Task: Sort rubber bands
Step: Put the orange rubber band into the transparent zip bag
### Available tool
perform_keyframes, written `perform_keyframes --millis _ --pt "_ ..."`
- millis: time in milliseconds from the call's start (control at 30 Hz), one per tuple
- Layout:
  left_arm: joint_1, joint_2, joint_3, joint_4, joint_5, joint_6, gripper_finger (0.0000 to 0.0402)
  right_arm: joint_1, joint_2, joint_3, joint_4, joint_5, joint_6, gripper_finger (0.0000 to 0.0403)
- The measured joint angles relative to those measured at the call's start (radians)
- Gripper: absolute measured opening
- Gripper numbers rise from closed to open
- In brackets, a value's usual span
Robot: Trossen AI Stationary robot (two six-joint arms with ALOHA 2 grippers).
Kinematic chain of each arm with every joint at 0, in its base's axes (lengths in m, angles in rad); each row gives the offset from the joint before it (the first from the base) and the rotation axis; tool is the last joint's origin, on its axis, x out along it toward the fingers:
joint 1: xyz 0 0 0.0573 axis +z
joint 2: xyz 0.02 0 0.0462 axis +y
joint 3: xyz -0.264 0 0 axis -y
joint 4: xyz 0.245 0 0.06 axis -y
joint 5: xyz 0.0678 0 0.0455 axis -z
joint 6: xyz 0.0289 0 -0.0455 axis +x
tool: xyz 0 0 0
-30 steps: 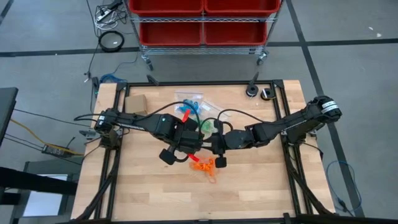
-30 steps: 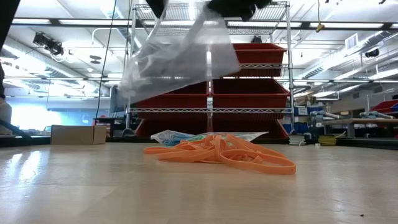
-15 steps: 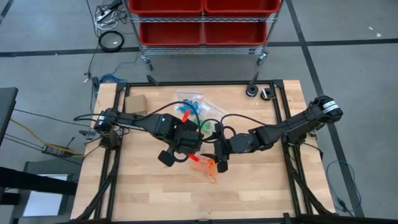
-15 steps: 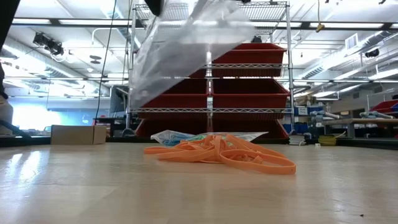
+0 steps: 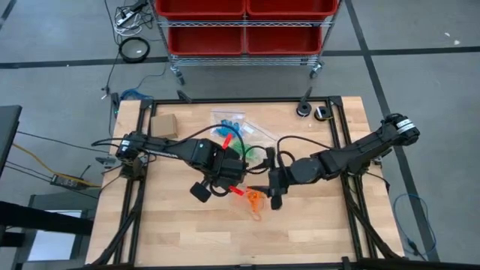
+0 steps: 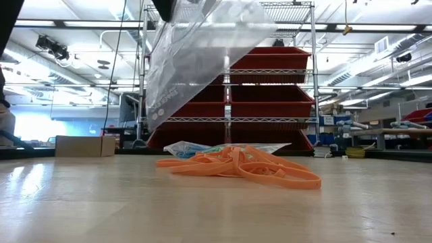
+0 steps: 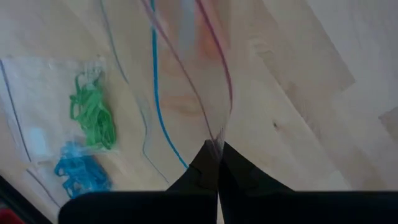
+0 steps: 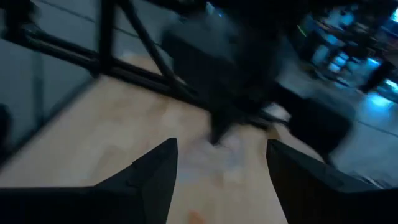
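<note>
Left gripper [image 7: 217, 163] is pinching the clear bag [image 6: 202, 54] aloft; right gripper [image 5: 274, 196], jaws apart, is rising away from the orange bands [image 6: 243, 167]. The bag may be sagging shut, so bands could miss it.

Light wooden butcher-block surface [image 5: 180, 232] with black frame rails. Lying on it: pile of orange rubber bands [image 6: 246, 165], small tan cardboard box [image 5: 163, 124], clear plastic zip bags [image 5: 234, 122] containing blue and green rubber bands [image 7: 92, 116].
</note>
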Motion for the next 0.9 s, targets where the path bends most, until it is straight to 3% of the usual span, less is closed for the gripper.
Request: perform_keyframes --millis 100,433,600,900 --pt "0.004 0.0 0.0 0.027 0.016 0.014 0.0002 -0.003 0.017 0.0 0.008 -0.07 0.006 0.0229" --pt "0.005 0.014 0.0 0.018 0.056 0.031 0.0002 -0.031 0.052 0.0 0.048 -0.102 -0.022 0.0216" --pt "0.005 0.033 0.0 0.011 0.07 0.061 0.0002 -0.038 0.053 0.0 0.092 -0.183 -0.039 0.0212" --pt "0.017 0.044 0.0 0.066 0.06 0.093 0.0002 -0.051 0.074 0.0 0.089 -0.258 0.052 0.0201"
